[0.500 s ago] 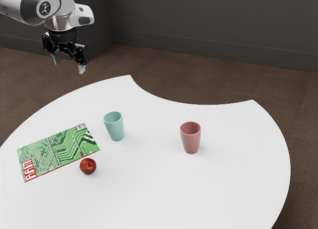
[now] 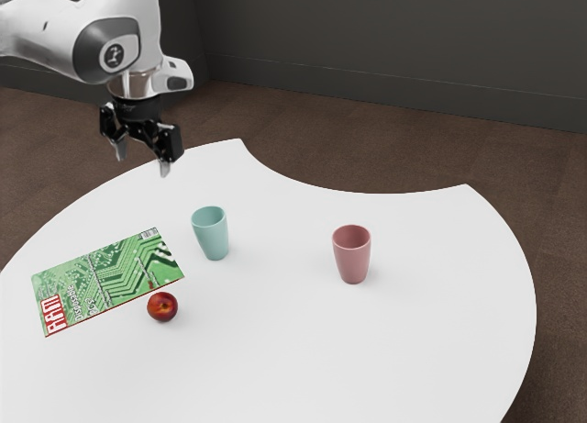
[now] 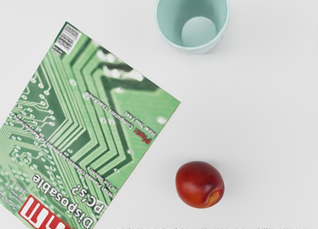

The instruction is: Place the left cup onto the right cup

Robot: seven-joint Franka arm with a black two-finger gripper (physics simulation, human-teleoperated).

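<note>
one downward gripper [image 2: 141, 161], jaws spread, well apart from teal cup [image 2: 210, 232]

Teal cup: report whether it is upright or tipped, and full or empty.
Upright and empty: the teal cup stands mouth up, its bare inside bottom visible.

Things cut off
In the wrist view, the magazine [image 3: 84, 134] and the teal cup [image 3: 193, 20] run past the edge.
</note>
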